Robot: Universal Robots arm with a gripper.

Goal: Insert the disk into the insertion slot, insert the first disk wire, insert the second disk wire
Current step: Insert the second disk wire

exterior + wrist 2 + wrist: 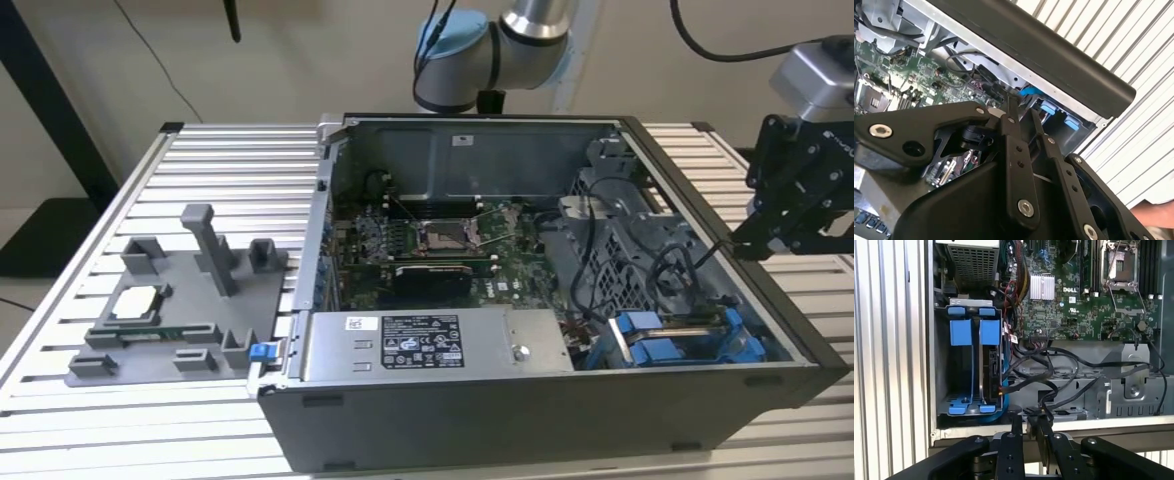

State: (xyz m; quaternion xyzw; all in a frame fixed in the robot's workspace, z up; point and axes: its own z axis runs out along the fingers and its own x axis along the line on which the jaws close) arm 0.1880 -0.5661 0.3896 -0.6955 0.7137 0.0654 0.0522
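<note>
The disk (pixel 991 375) stands on edge in the insertion slot (pixel 970 401), at the near corner of the open computer case (pixel 534 420) on the exterior view's right. Its long axis runs along the case's near wall. The gripper (pixel 1029 420) hovers over the case's right wall beside it, fingers drawn almost together with nothing seen between them.

Smooth blue plastic on insertion slot (pixel 961 332)

The blue-framed disk (pixel 991 371) stands on edge, seated inside the dark grey insertion slot (pixel 943 370).
</note>
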